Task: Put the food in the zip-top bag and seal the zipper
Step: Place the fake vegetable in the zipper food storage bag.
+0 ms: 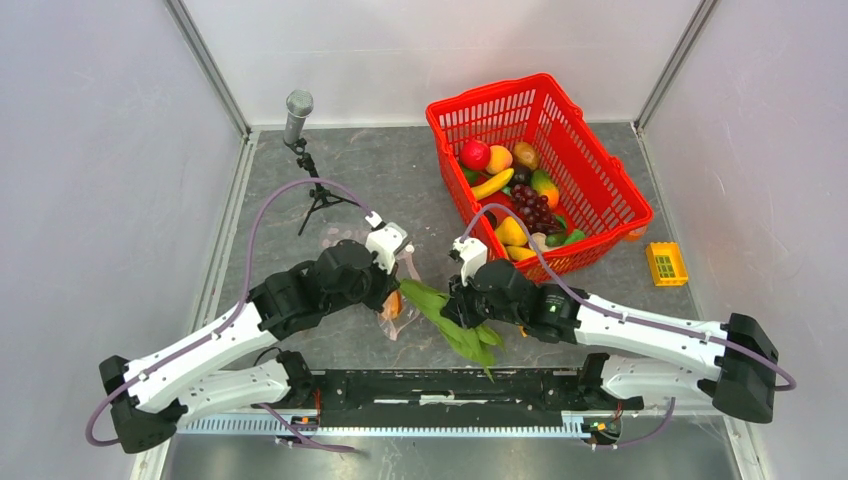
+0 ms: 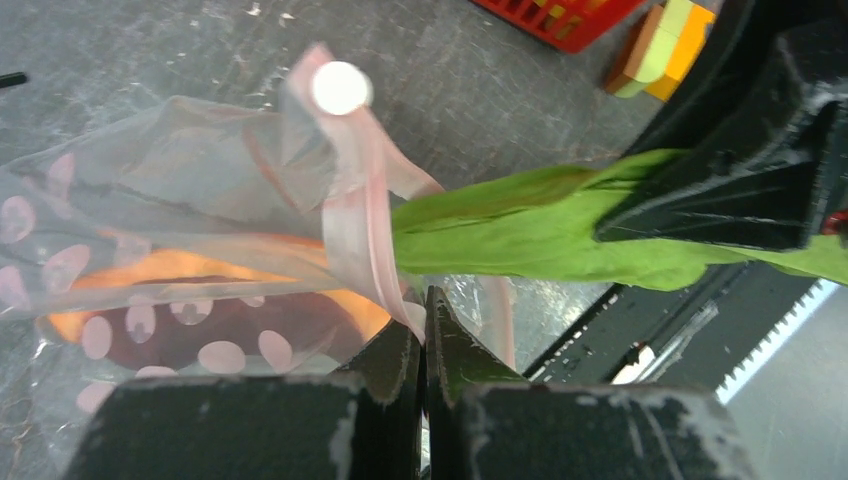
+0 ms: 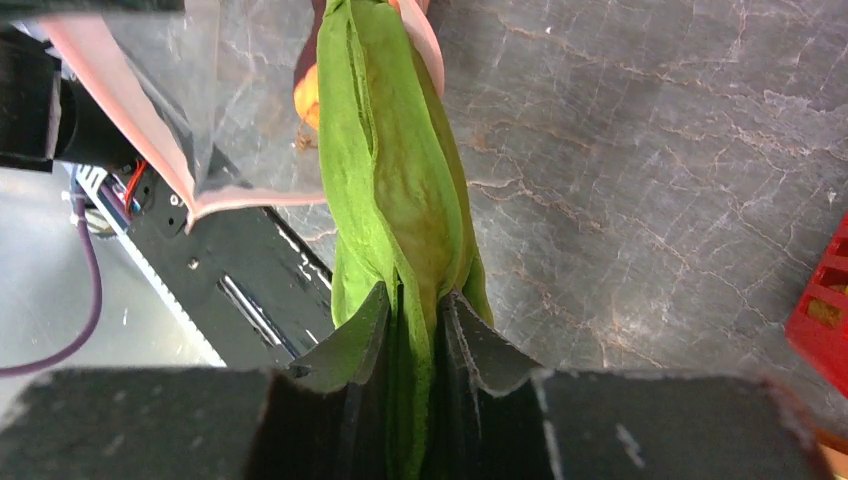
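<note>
Pinched in the right fingers (image 1: 448,307), a green leafy toy vegetable (image 1: 462,335), leading end at the mouth of the zip-top bag (image 1: 398,322) by the left fingers (image 1: 388,293). On the grey tabletop (image 1: 380,170), a red basket (image 1: 600,182) of toy food (image 1: 494,183), a yellow block (image 1: 666,263) beside it, a microphone (image 1: 298,105) far left.

Dark grey, marble-veined table (image 1: 400,170), closed in by white walls on three sides. At far right, a red mesh basket (image 1: 600,150), standing flat on the surface and set at a slant to the table's edges. Near its right-hand corner, but apart from it, a small yellow block (image 1: 666,263). At far left, a microphone (image 1: 298,105), upright on a little black tripod (image 1: 320,200). Towards the front, left of centre, a clear zip-top bag (image 1: 345,238) with pink dots, lower part resting on the surface, mouth edge lifted clear. Along the near edge, a black mounting rail (image 1: 450,390).
</note>
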`<state>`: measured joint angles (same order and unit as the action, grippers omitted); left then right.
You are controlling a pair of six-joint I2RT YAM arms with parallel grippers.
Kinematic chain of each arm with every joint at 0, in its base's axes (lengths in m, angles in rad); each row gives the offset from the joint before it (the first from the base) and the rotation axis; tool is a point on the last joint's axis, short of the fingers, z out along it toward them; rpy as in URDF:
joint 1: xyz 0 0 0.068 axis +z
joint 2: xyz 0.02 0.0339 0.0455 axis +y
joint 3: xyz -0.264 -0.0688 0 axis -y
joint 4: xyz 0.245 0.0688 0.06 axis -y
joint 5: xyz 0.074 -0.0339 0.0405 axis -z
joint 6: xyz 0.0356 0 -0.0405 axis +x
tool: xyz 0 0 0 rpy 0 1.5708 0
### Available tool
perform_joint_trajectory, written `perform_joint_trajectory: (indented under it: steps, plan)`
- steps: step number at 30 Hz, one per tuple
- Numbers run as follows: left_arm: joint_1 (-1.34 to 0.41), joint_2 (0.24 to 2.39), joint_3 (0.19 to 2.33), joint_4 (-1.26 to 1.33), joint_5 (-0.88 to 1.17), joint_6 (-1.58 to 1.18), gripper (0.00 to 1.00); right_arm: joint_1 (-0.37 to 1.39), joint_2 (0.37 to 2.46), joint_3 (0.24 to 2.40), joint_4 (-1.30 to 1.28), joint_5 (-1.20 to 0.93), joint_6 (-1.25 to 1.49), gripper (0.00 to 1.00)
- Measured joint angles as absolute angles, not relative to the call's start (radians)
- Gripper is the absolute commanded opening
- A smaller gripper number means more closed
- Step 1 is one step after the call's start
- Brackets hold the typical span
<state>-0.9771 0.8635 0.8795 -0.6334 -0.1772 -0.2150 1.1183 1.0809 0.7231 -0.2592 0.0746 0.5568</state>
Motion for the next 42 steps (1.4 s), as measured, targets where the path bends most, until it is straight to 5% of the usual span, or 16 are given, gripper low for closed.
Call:
perform_joint_trajectory:
  steps: [17, 27, 33, 42]
  plan:
    - [-0.978, 1.008, 0.935, -0.642, 0.117, -0.216, 0.02, 1.124, 1.169, 0.69, 0.049, 0.12, 0.696, 0.32]
    - [-0.978, 0.948, 0.938, -0.615, 0.172, -0.222, 0.02, 1.124, 1.228, 0.691, 0.152, 0.148, 0.659, 0.75]
    - [-0.981, 0.903, 0.938, -0.64, 0.102, -0.244, 0.02, 1.115, 1.147, 0.688, 0.088, 0.08, 0.566, 0.86]
    - [-0.982, 0.922, 0.938, -0.61, 0.044, -0.249, 0.02, 1.124, 0.899, 0.55, 0.078, -0.034, 0.555, 0.85]
